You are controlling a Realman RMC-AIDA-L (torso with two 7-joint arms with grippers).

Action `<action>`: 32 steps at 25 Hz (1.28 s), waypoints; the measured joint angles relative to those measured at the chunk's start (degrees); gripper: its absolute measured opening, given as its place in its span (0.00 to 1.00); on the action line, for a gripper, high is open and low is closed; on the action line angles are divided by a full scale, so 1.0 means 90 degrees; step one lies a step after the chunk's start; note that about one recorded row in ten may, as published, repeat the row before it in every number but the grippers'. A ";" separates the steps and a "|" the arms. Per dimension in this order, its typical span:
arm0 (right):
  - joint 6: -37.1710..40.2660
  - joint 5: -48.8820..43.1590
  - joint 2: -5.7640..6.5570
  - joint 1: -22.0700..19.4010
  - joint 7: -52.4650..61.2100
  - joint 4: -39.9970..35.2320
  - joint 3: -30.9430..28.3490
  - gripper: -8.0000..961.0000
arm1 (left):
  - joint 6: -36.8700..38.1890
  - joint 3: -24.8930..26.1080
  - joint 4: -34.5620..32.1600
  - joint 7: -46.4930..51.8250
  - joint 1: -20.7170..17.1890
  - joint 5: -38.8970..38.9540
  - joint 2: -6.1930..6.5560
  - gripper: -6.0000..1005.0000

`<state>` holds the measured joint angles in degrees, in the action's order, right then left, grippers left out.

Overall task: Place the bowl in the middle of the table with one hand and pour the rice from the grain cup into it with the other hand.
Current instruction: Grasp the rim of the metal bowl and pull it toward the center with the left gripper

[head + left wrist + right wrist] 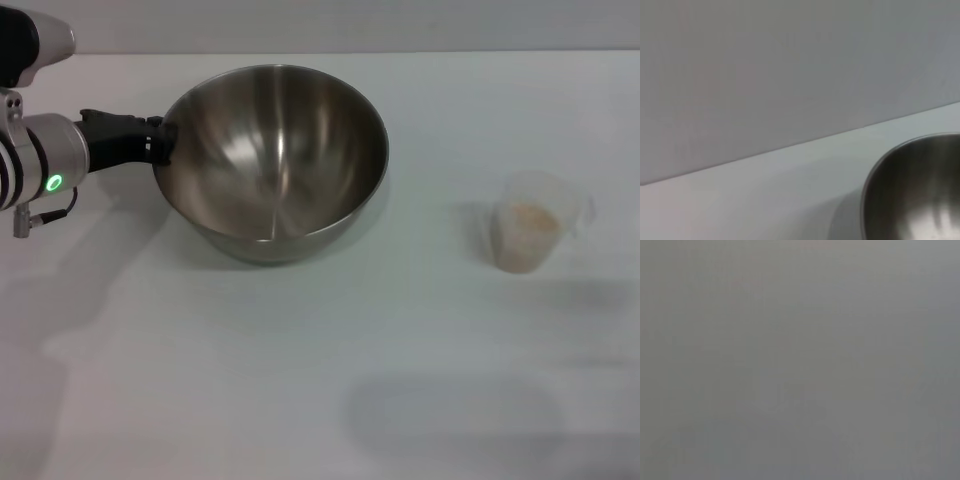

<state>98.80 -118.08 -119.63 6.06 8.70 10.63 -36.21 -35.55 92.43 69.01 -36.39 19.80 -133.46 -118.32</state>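
Note:
The steel bowl (275, 160) stands on the white table (320, 380), left of centre and towards the back; it looks empty. My left gripper (166, 140) reaches in from the left and its black fingers pinch the bowl's left rim. The left wrist view shows part of the bowl's rim and inside (920, 195). The clear grain cup (530, 225) stands upright at the right, apart from the bowl, with pale rice (528, 222) in it. My right gripper is out of the head view, and the right wrist view shows only plain grey.
The table's far edge (400, 52) meets a grey wall behind the bowl. A faint shadow (450, 415) lies on the table near the front right.

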 joint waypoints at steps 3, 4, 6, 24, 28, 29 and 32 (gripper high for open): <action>0.0001 -0.0005 0.0001 0.0000 0.0000 0.0000 0.0000 0.87 | -0.0024 0.0010 0.0054 0.0031 -0.0004 0.0017 -0.0004 0.15; 0.0000 -0.0005 0.0002 0.0000 0.0000 0.0000 0.0000 0.87 | -0.0048 0.0023 0.0062 0.0040 -0.0001 0.0058 -0.0004 0.14; 0.0000 -0.0005 0.0002 0.0001 0.0000 0.0000 0.0000 0.87 | -0.0130 0.0095 0.0060 0.0045 0.0029 0.0183 -0.0003 0.12; -0.0072 -0.0015 0.0002 0.0001 0.0142 -0.0049 0.0000 0.87 | -0.2116 0.1669 -0.0349 -0.0324 0.0959 0.0422 0.0030 0.05; -0.0091 -0.0015 0.0002 0.0000 0.0144 -0.0049 0.0000 0.87 | -0.2820 0.2162 -0.0568 -0.0556 0.1292 0.0435 0.0035 0.05; -0.0103 -0.0015 0.0001 0.0000 0.0144 -0.0049 0.0000 0.87 | -0.2992 0.2273 -0.0600 -0.0641 0.1356 0.0437 0.0036 0.05; -0.0151 -0.0015 0.0001 0.0000 0.0146 -0.0049 0.0000 0.87 | -0.3315 0.2457 -0.0646 -0.0745 0.1472 0.0437 0.0037 0.04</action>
<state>97.44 -118.21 -119.62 6.06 10.01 10.19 -36.21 -65.38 114.54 63.19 -43.09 33.04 -129.53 -117.98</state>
